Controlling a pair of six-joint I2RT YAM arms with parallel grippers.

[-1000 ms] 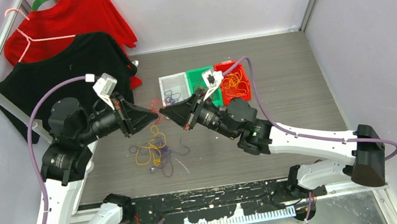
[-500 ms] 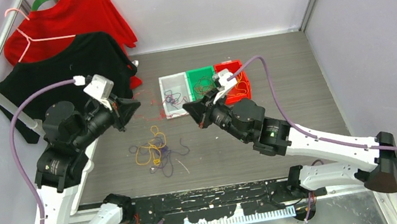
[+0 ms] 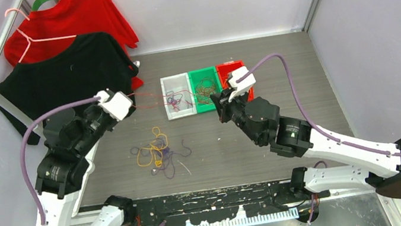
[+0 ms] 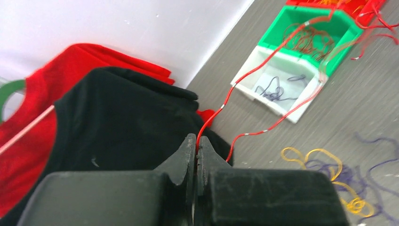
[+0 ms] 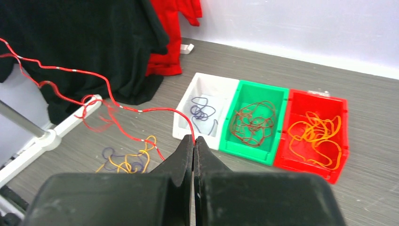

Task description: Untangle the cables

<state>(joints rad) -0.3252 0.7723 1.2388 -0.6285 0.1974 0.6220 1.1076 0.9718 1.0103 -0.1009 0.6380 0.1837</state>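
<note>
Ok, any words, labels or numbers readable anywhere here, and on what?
None readable in any view.
White bin, green bin and red bin: unmarked.
Black shirt and red shirt: no print.
Left arm and right arm: no legible marking.

A red shirt [image 3: 70, 21] and black shirt [image 3: 66, 70] hang near the white bin [image 5: 217, 78], green bin [image 5: 263, 85], red bin [image 5: 320, 95].

Overhead camera looks down at table [image 3: 300, 74]; close wrist cameras share bins [image 5: 247, 153].
</note>
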